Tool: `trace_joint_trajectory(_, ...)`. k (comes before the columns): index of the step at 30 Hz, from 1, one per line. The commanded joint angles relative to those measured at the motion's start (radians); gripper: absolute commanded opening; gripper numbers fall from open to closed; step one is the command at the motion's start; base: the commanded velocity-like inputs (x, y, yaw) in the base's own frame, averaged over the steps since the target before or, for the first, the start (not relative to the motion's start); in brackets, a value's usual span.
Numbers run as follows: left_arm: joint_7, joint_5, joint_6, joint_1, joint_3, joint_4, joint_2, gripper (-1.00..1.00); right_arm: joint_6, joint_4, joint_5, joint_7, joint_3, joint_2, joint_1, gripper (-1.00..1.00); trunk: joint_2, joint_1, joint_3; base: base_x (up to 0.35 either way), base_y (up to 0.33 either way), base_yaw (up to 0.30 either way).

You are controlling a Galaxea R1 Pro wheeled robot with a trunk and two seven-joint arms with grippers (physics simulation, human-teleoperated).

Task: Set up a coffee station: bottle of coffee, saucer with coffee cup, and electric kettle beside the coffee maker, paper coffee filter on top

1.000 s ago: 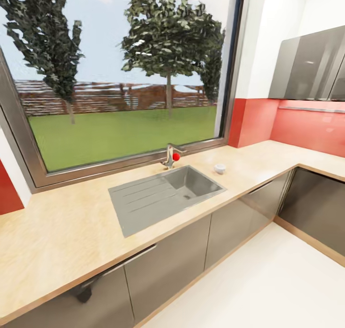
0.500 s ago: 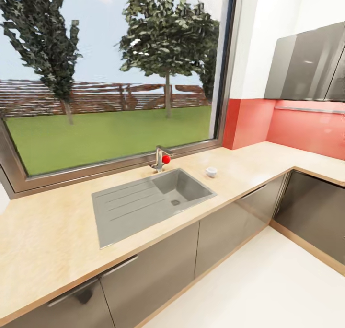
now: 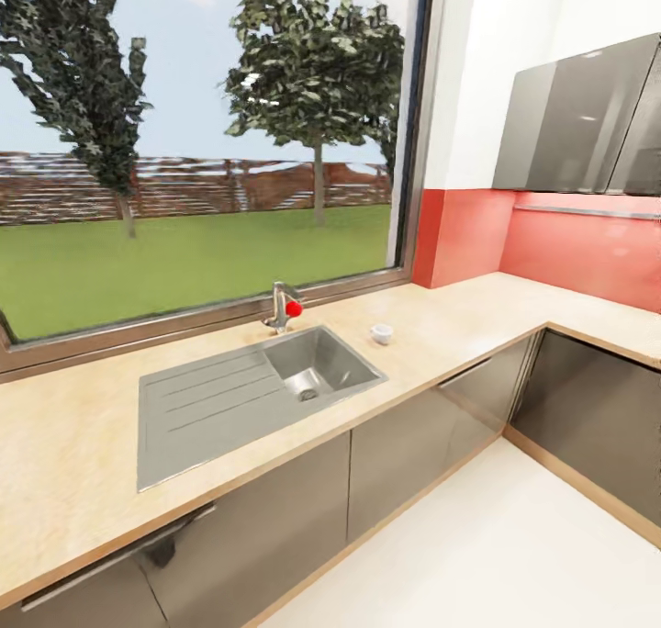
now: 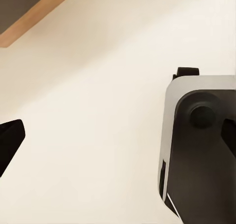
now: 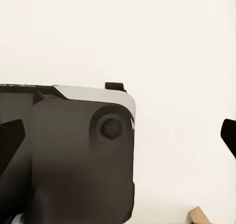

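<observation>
On the countertop (image 3: 83,444) under the big window (image 3: 202,151), a small white coffee cup (image 3: 381,333) stands alone, just beside the right edge of the steel sink (image 3: 248,398) and near the tap (image 3: 280,308) with its red knob. It sits well back from the counter's front edge, a stable spot but one that will call for a reach. No coffee maker, kettle, jar or saucer shows here, so the station looks not yet assembled.

Both arms hang low over the pale floor (image 3: 514,555), likely tucked for driving. The left gripper (image 4: 118,140) and the right gripper (image 5: 118,138) each show dark fingertips at opposite picture edges: spread wide, holding nothing.
</observation>
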Motion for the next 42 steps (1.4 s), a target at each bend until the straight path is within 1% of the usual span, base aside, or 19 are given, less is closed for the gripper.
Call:
trace_joint_trajectory(1, 0.004, -0.01, -0.004, -0.001, 0.008, 0.001, 0.0, 1.0, -0.004, 0.001, -0.01, -0.002, 0.009, 0.0, -0.001, 1.0, -0.001, 0.001, -0.002, 0.144, -0.301, 0.0)
trace_joint_trajectory(42, 0.004, -0.01, -0.006, -0.001, 0.008, 0.002, 0.001, 1.0, -0.008, 0.001, -0.005, 0.001, 0.013, 0.0, -0.001, 1.0, -0.001, 0.001, -0.002, 0.164, -0.293, 0.0)
